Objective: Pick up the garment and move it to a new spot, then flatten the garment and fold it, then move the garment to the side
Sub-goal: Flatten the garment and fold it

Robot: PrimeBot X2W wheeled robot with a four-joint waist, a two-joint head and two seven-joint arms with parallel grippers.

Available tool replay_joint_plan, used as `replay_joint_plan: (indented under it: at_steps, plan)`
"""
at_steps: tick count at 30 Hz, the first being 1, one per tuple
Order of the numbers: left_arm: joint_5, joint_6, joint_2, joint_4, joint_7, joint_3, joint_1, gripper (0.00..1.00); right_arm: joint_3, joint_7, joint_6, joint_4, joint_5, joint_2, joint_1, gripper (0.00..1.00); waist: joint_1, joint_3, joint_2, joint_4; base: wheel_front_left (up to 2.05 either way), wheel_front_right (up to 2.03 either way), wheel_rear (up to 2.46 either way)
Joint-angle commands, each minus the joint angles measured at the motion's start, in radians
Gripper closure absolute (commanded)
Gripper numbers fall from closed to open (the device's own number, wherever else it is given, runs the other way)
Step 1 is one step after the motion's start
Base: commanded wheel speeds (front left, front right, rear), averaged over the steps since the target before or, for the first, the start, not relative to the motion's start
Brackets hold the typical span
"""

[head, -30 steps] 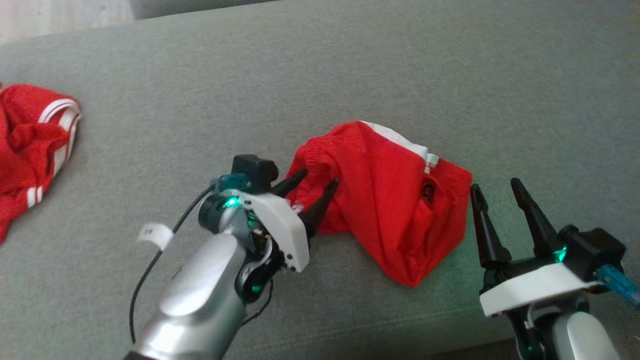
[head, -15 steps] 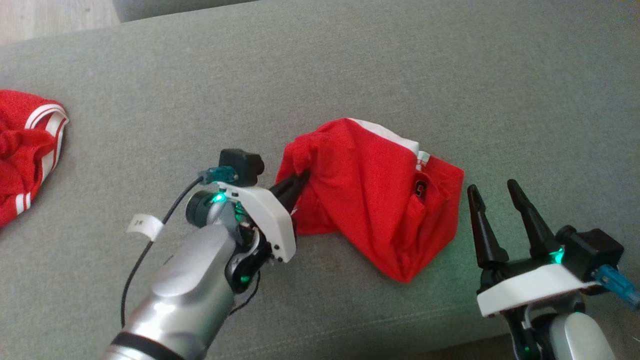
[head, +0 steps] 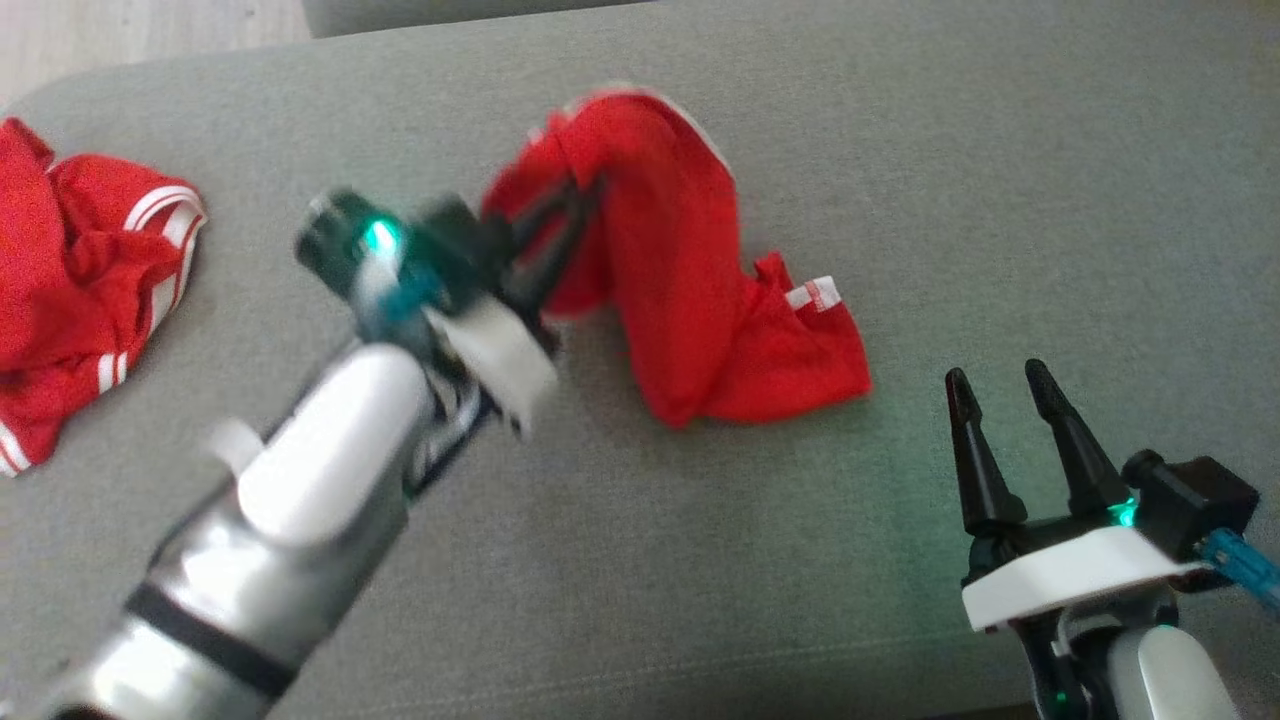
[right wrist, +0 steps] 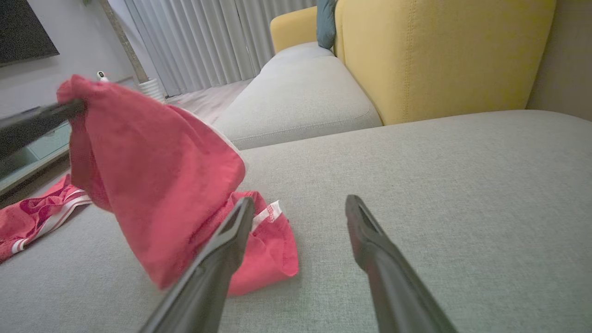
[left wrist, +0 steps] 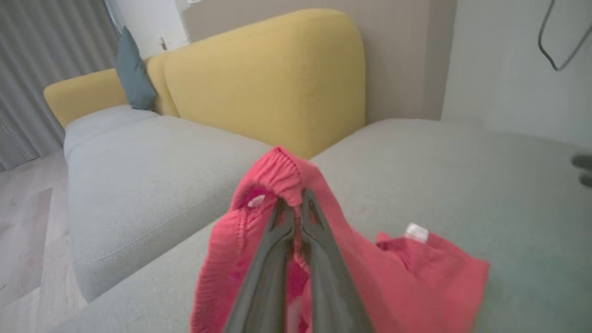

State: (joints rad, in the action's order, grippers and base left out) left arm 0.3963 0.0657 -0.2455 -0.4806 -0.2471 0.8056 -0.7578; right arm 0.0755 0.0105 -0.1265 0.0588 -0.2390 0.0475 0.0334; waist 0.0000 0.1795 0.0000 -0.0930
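Fingers (left wrist: pixel 268 277) of your left gripper (left wrist: pixel 297 201) are pressed together on a bunched, ribbed edge of the red garment (head: pixel 680 300). You see this pinch plainly in the left wrist view, where the two dark fingers meet at the centre of the frame with red cloth puffed over their tips. In the head view the same arm is blurred, so the grip is hard to read there, but it places the garment at upper centre of the frame on the grey sofa seat (head: pixel 950 180).

From the right wrist view you get the height. The held end is raised at the upper left of that frame. The cloth hangs down from it, and its lower part lies on the seat with a small white label showing.

Your right gripper (head: pixel 998 378) sits at the lower right of the head view. Its fingers are spread apart and hold nothing, and grey seat shows between them and the garment's nearest corner.

A second red garment with white stripes (head: pixel 80 280) lies crumpled at the left edge of the head view. Both wrist views add a yellow backrest (left wrist: pixel 277 78) behind the seat.
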Motion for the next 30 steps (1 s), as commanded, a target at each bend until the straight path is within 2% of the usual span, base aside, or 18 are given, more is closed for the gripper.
replay_joint_plan:
  at_steps: [1,6,11,14,17,18,19,23,30]
  plan:
    - [-0.013,0.001,-0.039,0.040,0.000,-0.011,0.011,1.00,0.018,0.002,-0.004,0.038,-0.008,0.003,-0.012,0.00,0.0000,-0.001,0.0000,0.008,0.00,0.00,0.00]
    - [-0.025,0.018,-0.089,0.107,0.086,0.100,0.178,1.00,0.015,0.013,-0.004,0.041,-0.013,0.003,-0.010,0.00,0.0000,0.006,0.0000,0.027,0.00,0.00,0.00]
    - [-0.020,0.036,-0.128,0.094,0.168,0.197,0.300,1.00,0.012,0.018,-0.004,0.041,-0.014,0.003,-0.019,0.00,0.0000,0.017,0.0000,0.040,0.00,0.00,0.00]
    - [-0.001,0.035,-0.155,0.075,0.190,0.206,0.336,1.00,0.006,0.022,-0.004,0.041,-0.013,0.003,-0.023,0.00,0.0000,0.021,0.0000,0.045,0.00,0.00,0.00]
    - [0.023,0.005,-0.175,0.075,0.172,0.173,0.347,1.00,-0.015,0.026,-0.004,0.047,-0.006,0.003,-0.021,0.00,0.0000,0.019,0.0000,0.059,0.00,0.00,0.00]
    - [0.030,-0.006,-0.174,0.082,0.156,0.160,0.349,0.78,-0.019,0.028,-0.004,0.048,-0.003,0.003,-0.020,0.00,0.0000,0.018,0.0000,0.062,0.00,0.00,0.00]
    - [0.042,-0.017,-0.171,0.089,0.141,0.145,0.353,0.02,-0.023,0.030,-0.004,0.050,0.000,0.003,-0.020,0.00,0.0000,0.016,0.0000,0.064,0.00,0.00,0.00]
    - [0.074,-0.078,-0.163,0.136,0.065,0.085,0.377,0.00,-0.040,0.039,-0.004,0.061,0.017,0.005,-0.018,0.00,0.0000,0.000,0.0000,0.076,0.00,0.00,0.00]
    - [0.129,-0.254,-0.148,0.298,-0.011,-0.105,0.471,0.00,-0.051,0.064,-0.004,0.089,0.036,0.025,-0.016,0.00,0.0000,-0.032,0.0000,0.097,0.00,0.00,0.00]
